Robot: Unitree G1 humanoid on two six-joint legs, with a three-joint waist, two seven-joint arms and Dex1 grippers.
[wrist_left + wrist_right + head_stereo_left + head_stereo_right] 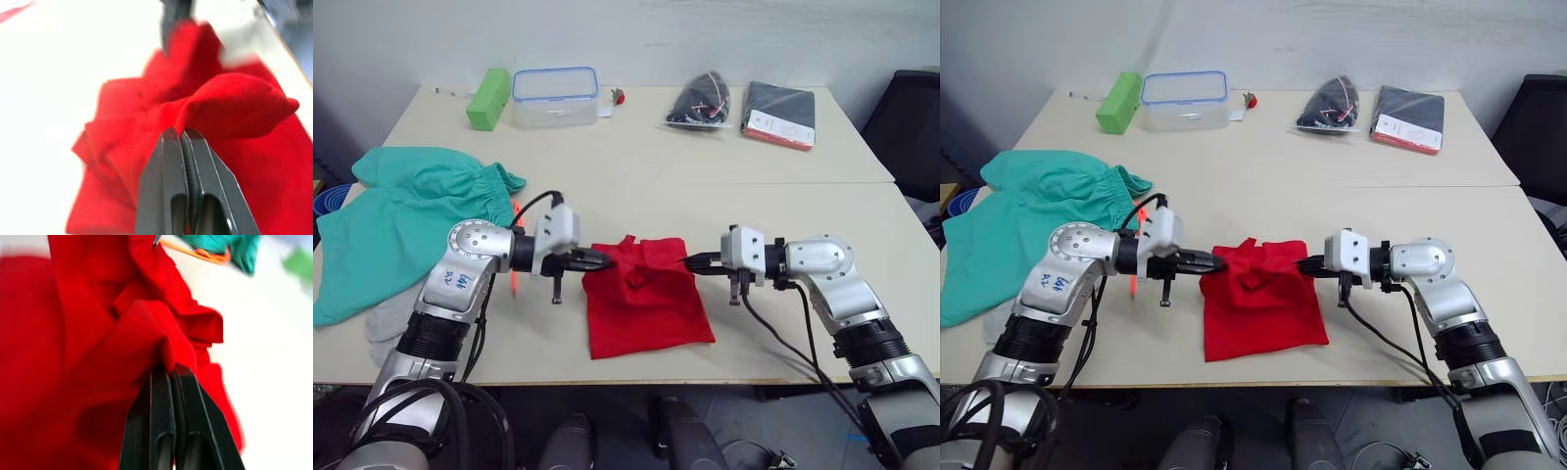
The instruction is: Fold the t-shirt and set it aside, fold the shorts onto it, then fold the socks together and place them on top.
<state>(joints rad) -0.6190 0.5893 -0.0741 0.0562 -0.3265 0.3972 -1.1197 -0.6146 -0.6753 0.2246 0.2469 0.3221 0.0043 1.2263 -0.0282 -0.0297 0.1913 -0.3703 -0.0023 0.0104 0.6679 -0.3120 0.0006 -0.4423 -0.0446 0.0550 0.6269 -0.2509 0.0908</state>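
The red t-shirt point(644, 299) lies as a bunched, roughly square bundle at the table's front middle. My left gripper point(605, 260) is shut on the t-shirt's left upper edge, and my right gripper point(692, 262) is shut on its right upper edge; both wrist views show red cloth point(230, 110) pinched at the fingertips. The teal shorts point(401, 220) lie spread at the left of the table, with an orange drawstring point(515, 250) showing beside my left arm. A light grey sock point(389, 318) lies at the front left, partly under my left arm.
At the back stand a green box point(488, 98), a clear lidded container point(556, 96), a black bag point(702, 103) and a dark book point(780, 114). A black chair point(913, 122) is at the right. Bare table point(705, 186) stretches behind the t-shirt.
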